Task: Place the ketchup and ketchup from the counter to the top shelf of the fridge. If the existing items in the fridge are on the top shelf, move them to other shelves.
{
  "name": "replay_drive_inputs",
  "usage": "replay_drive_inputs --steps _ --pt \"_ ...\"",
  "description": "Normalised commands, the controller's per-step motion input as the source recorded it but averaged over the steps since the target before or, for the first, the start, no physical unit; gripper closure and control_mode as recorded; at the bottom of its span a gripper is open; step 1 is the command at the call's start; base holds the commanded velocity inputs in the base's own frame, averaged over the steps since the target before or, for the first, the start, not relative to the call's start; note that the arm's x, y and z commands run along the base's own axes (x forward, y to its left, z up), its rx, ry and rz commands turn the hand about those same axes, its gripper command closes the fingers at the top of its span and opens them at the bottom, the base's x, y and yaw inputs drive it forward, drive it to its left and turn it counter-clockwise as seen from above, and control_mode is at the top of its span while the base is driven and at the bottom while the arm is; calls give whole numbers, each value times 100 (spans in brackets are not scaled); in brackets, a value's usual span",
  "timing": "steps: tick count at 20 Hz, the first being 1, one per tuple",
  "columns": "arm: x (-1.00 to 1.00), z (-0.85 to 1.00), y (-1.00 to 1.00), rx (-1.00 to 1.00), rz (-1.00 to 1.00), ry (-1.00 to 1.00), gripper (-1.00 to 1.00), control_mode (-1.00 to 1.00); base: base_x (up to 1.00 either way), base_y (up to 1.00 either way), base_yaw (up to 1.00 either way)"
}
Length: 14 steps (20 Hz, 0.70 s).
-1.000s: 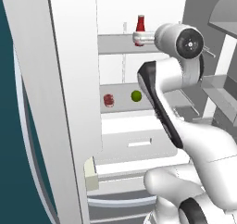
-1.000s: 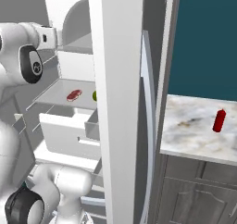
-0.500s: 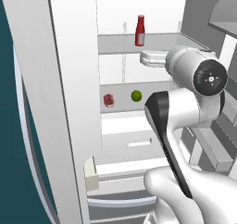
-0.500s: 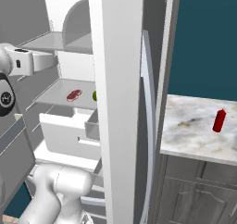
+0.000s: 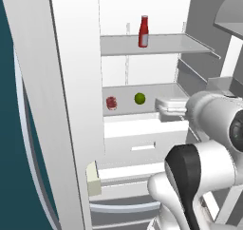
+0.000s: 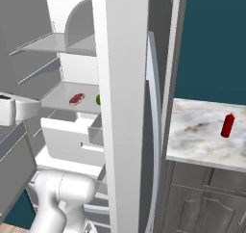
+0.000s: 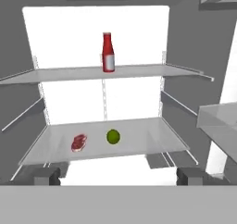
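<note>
The hand (image 7: 118, 177) hangs in front of the open fridge (image 5: 61, 81), its two fingers spread wide with nothing between them. Beyond it, on the lower shelf (image 7: 139, 146) of the fridge, a dark-red lump (image 7: 78, 142) lies just beside a green fruit (image 7: 113, 136). Above them one ketchup bottle (image 7: 108, 52) stands upright on the top shelf (image 7: 60, 73). Outside the fridge, past its door, the second ketchup bottle (image 6: 227, 125) stands on the marbled surface (image 6: 197, 140).
</note>
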Motion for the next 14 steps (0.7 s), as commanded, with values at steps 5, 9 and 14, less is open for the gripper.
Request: replay_drive_inputs --steps 5,9,14 --pt "-40 -14 0 1 0 9 -100 100 -60 0 0" --pt "0 0 0 0 0 0 -100 100 -100 0 0" --pt "0 0 0 0 0 0 -100 100 -100 -18 0"
